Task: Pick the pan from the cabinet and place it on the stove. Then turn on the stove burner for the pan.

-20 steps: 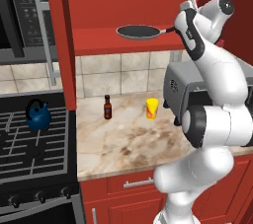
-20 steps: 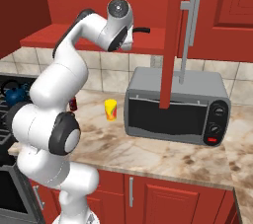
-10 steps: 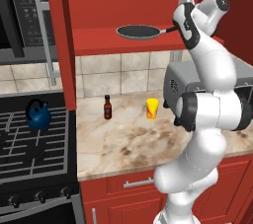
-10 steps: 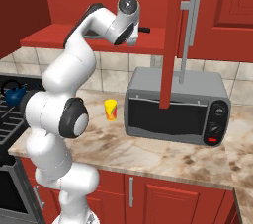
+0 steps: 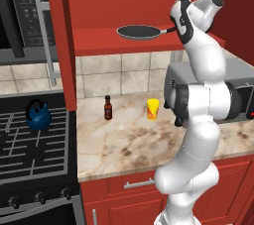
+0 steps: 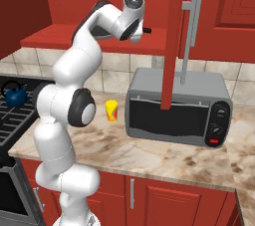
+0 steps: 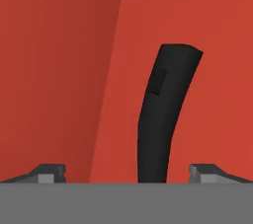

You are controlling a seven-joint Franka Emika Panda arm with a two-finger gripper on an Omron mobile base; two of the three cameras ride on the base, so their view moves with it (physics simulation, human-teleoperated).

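Claw (image 7: 127, 174) first: its two dark tips stand wide apart and hold nothing. In the hand view, the pan's long black handle (image 7: 160, 119) runs straight up between the two tips, a bit closer to the right one, and I cannot tell if it touches either.

Going left to right in the left base view, the stove (image 5: 30, 154) is far off to the left of the claw and much lower down, with a small blue kettle (image 5: 38, 116) sitting on it. Next comes the bench (image 5: 124, 140), down below the claw, with a little brown bottle (image 5: 107, 108) and a yellow cup (image 5: 153, 109). Then, up high, the pan (image 5: 139, 31) lies flat on the red shelf of the cabinet (image 5: 119, 40), just to the left of the claw, with its handle poking toward the claw.

I think the pan is hard and stiff, so it will not bend or break. It is probably a bit heavy at the round end, so it may tip down when lifted by the thin handle. The handle looks smooth and could slip or spin. A firm squeeze well along the handle, close to the round part, seems best.
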